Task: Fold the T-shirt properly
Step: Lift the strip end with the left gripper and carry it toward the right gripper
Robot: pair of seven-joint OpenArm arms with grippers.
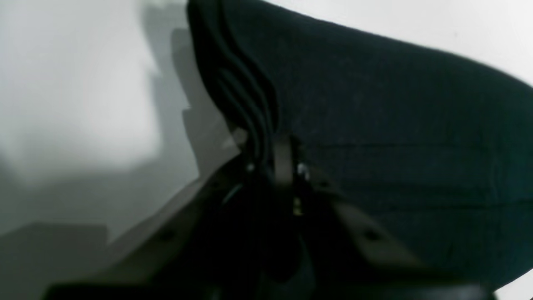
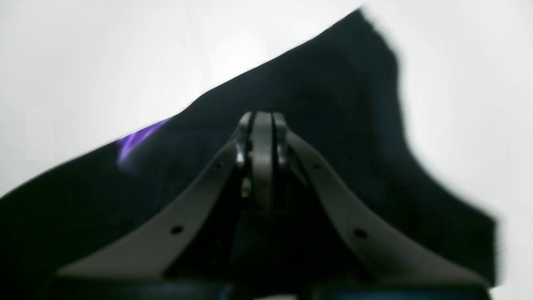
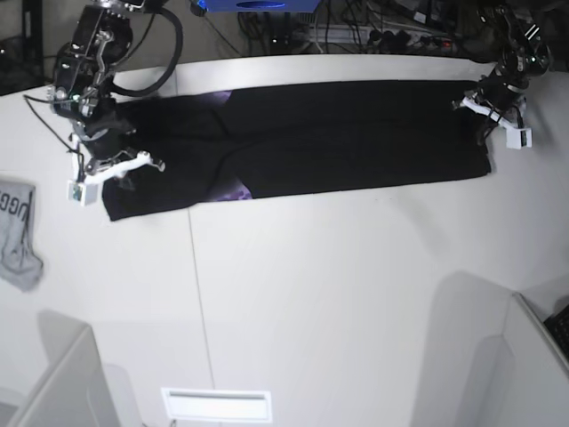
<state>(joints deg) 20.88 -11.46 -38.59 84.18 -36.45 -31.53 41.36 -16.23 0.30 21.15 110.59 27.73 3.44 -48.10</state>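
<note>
1. left wrist: left gripper (image 1: 275,156) fingers pinch layered folds of the black t-shirt (image 1: 395,137).
2. right wrist: right gripper (image 2: 262,137) fingers pressed together on the cloth.
3. base: t-shirt lies stretched across the white table (image 3: 338,294); grey cloth (image 3: 16,233) well apart.

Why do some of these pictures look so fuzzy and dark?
Right wrist view: the T-shirt edges smear, blurred. Left wrist view: dim and soft, the left end effector nearly lost in shadow. Base view: sharpest, with bright table and bent, fisheye edges.
</note>
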